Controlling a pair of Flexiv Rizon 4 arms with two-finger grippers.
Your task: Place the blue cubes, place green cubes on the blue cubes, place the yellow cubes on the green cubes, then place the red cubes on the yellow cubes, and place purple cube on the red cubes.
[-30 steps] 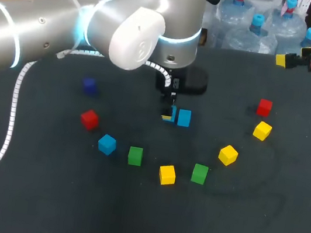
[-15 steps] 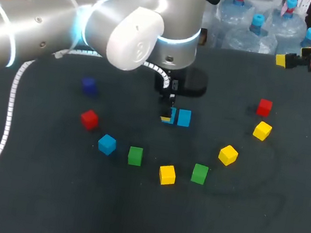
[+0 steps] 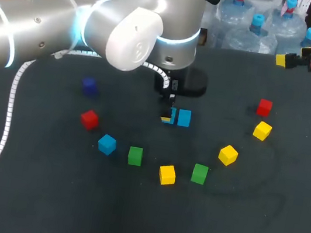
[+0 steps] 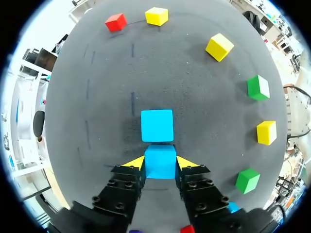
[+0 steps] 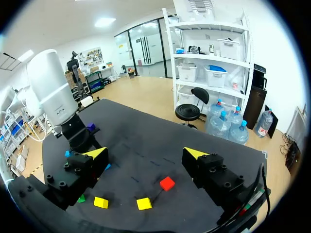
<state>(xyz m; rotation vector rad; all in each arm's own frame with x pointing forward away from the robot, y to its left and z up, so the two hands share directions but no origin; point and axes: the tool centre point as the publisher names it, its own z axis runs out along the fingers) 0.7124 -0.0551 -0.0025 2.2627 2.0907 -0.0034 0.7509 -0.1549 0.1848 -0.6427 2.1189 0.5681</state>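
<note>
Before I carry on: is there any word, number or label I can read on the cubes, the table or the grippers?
None can be read. The blue cube in the left gripper, the second blue cube ahead of it and the other cubes have plain coloured faces. The table shows only faint scuff lines. The right gripper bears no readable print.

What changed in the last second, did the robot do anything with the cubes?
Hardly anything. The left arm shifted its elbow a touch toward its own side, then stopped. The left gripper stays shut on the blue cube, right beside the second blue cube. Nothing was picked up or let go. The right gripper stays open, and nothing else moved.
</note>
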